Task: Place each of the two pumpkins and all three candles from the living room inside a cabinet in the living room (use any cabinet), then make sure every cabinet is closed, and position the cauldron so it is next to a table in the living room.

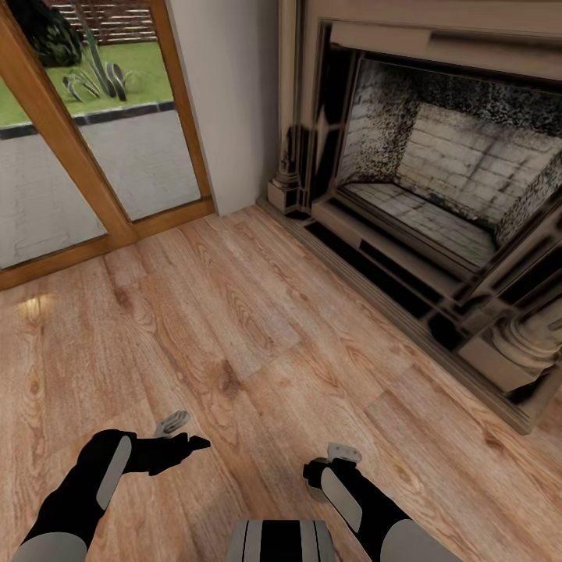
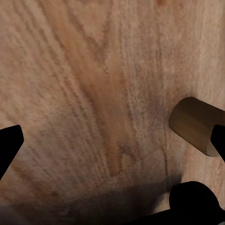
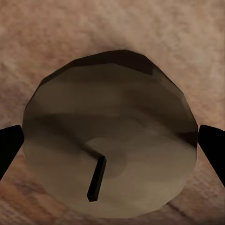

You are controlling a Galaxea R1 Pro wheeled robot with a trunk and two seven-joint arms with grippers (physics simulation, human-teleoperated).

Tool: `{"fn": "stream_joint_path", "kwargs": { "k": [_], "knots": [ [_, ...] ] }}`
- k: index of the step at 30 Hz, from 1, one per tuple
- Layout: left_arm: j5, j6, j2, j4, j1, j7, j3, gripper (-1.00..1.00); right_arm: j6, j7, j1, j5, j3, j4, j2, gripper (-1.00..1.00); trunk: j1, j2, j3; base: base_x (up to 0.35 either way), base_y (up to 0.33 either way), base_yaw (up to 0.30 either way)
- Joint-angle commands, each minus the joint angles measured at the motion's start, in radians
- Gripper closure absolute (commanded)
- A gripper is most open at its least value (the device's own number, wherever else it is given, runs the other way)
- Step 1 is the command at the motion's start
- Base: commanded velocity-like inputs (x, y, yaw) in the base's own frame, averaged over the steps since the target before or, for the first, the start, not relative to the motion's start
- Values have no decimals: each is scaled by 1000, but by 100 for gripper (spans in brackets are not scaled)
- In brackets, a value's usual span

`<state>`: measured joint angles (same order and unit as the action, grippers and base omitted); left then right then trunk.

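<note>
Between my right jaws (image 3: pixel 112 150) sits a candle (image 3: pixel 110 140), seen end-on with its dark wick (image 3: pixel 96 178); the tips flank it at 3 and 9 o'clock, spread by its width and pressed against both its sides, so it's gripped. Looks like I already hold it pinched across the body. Head view puts the right gripper (image 1: pixel 332 468) low over the wooden floor (image 1: pixel 257 328), at 5 o'clock of the frame, the candle mostly hidden under it.

My left jaws (image 2: pixel 112 140) are spread apart, empty, hanging over bare floor. A candle (image 2: pixel 194 124) shows by one fingertip, apart from it or brushing it, can't tell. In the head view the left gripper (image 1: pixel 176 445) is at 7 o'clock.

Further out: brick fireplace (image 1: pixel 437 179) at 2 o'clock, glass door (image 1: pixel 86 140) at 11 o'clock. Judgement: candle already picked up and being carried. Right hand is the one holding it.
</note>
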<state>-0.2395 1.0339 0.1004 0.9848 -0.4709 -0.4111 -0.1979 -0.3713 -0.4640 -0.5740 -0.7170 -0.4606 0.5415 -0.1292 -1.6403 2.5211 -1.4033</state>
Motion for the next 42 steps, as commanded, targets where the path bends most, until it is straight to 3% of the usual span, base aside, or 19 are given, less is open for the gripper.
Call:
{"fn": "stream_joint_path", "kwargs": {
  "k": [1,9,31,42],
  "knots": [
    [0,0,-1,0,0,0,0,-100,-1,-1,1,-1,0,-28,0,100,0,0,0,0,0,0],
    [0,0,-2,0,0,0,0,-100,-1,-1,1,-1,0,-28,0,100,1,-1,11,0,0,0],
    [3,-1,-4,-3,0,6,5,-100,-1,-1,8,-1,3,-26,3,100,11,-6,97,0,0,0],
    [11,-3,-17,-8,0,19,7,-100,-11,2,7,-3,5,-12,2,100,16,-9,139,0,0,0]
  ]
}}
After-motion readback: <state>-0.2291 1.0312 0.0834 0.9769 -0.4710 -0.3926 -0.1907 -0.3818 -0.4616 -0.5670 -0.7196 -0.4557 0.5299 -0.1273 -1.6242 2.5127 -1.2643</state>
